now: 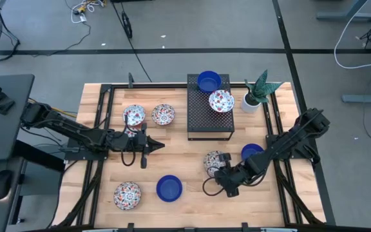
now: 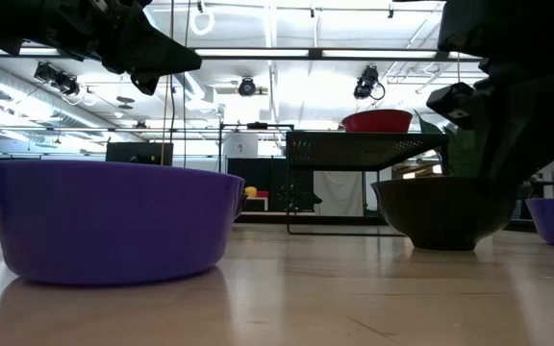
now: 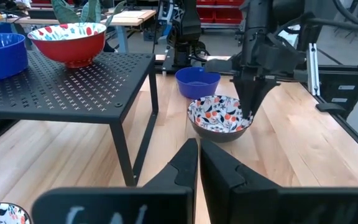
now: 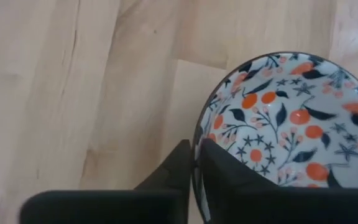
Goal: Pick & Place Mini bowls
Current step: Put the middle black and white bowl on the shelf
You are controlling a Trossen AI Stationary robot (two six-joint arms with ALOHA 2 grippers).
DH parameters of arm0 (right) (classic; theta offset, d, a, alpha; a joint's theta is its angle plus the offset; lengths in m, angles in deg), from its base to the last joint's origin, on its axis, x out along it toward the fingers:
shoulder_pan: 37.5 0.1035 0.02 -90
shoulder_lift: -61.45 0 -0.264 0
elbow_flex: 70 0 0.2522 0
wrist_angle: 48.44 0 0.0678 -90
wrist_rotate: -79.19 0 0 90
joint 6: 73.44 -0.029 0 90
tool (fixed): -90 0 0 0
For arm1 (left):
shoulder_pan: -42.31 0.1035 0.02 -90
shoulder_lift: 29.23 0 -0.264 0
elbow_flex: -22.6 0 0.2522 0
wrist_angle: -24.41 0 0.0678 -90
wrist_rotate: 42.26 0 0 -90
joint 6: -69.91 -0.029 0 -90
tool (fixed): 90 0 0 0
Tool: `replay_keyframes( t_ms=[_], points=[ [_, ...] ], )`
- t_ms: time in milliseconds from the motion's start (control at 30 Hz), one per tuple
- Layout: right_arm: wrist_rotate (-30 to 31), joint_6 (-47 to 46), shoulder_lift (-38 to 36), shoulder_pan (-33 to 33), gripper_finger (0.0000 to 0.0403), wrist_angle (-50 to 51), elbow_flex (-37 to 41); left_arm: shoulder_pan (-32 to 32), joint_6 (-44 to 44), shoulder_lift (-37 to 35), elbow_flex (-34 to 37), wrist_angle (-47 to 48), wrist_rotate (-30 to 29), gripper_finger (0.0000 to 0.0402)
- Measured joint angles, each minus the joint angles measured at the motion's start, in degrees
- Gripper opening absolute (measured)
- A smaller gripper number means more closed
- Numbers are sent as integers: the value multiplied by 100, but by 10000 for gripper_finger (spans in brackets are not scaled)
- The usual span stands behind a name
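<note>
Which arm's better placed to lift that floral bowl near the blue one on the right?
Right: the right gripper already pinches the floral bowl by its rim, while the left gripper hovers shut, farther away.

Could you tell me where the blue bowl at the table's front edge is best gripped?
By its rim: the blue bowl sits upright and open, apart from its neighbours, so a tool should probably descend from above, one finger inside and one outside the thin wall.

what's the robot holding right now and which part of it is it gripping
The right gripper pinches the rim of a floral mini bowl, one finger inside, one outside. The left gripper is shut and holds nothing.
</note>
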Motion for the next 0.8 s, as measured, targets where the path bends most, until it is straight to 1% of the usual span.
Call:
replay_keyframes(
  t_ms=[67, 167, 267, 367, 433, 600, 700, 800],
  points=[
    [37, 18, -11, 17, 10, 7, -10, 0, 0, 0, 0, 0, 0, 19],
    [15, 27, -12, 47, 10, 148, -163, 0, 0, 0, 0, 0, 0, 19],
    [-179, 203, -10, 59, 6, 301, -565, 0, 0, 0, 0, 0, -2, 19],
    [-172, 616, -24, 65, 4, 499, -1106, 0, 0, 0, 0, 0, -2, 19],
    [36, 1036, -24, 26, 4, 598, -1526, 0, 0, 0, 0, 0, -2, 19],
    [842, 2119, -38, -220, 4, 1058, -2392, 0, -2, 0, 0, 2, -2, 19],
    [1250, 2731, -42, -544, 4, 1297, -2675, 0, -2, 0, 0, 2, -2, 19],
    [1282, 3187, -42, -1035, 4, 1374, -2716, 0, -4, 0, 0, 2, -2, 19]
  ],
)
